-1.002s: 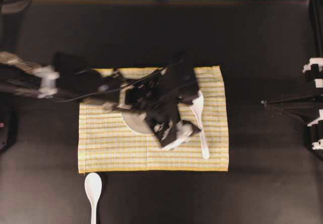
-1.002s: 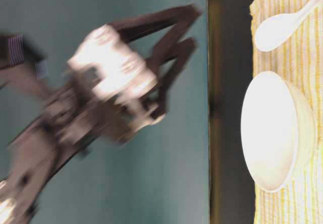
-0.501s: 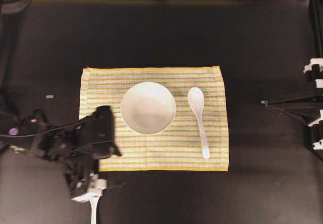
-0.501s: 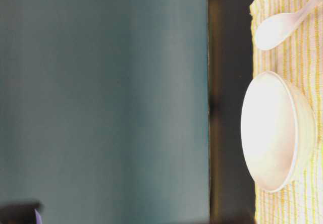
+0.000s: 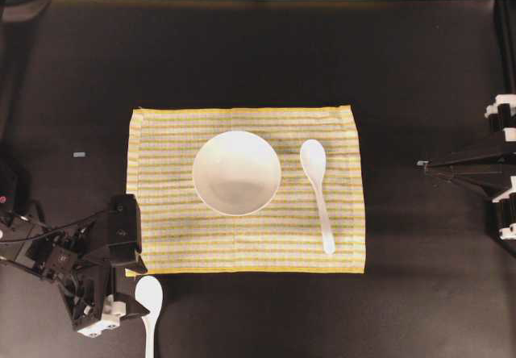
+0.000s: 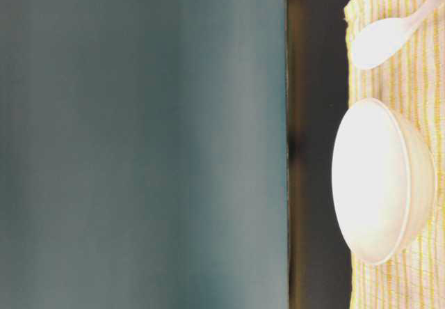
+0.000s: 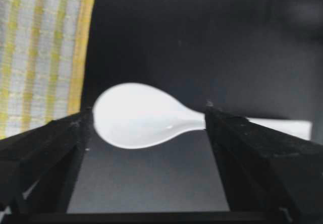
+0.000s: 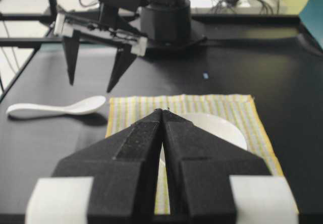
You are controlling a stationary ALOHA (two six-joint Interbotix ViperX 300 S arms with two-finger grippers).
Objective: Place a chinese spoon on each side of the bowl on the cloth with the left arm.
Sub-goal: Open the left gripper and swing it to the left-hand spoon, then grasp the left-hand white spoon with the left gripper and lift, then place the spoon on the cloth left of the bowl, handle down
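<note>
A matte black table [image 5: 242, 52] fills the overhead frame, with a teal wall strip along the top edge. The cloth [image 5: 177, 245] lies at frame centre; the bowl [image 5: 236, 172] sits on it, and one spoon [image 5: 318, 189] already lies just right of the bowl, handle toward the lower edge. The second spoon [image 5: 149, 297] rests off the cloth on bare table, at lower left, beside the cloth's corner.

The left gripper [image 5: 121, 281] hangs over that spoon, jaws spread wide and empty. In the left wrist view the second spoon [image 7: 146, 115] lies between the two black fingers [image 7: 45, 148], its bowl end near one finger, its neck near the other.

The right gripper [image 8: 162, 118] is parked, jaws pressed together on nothing.

Recommended procedure: descend squarely, close across the narrow neck (glossy ceramic is likely to slip), then set it down left of the bowl, parallel to the first spoon.
</note>
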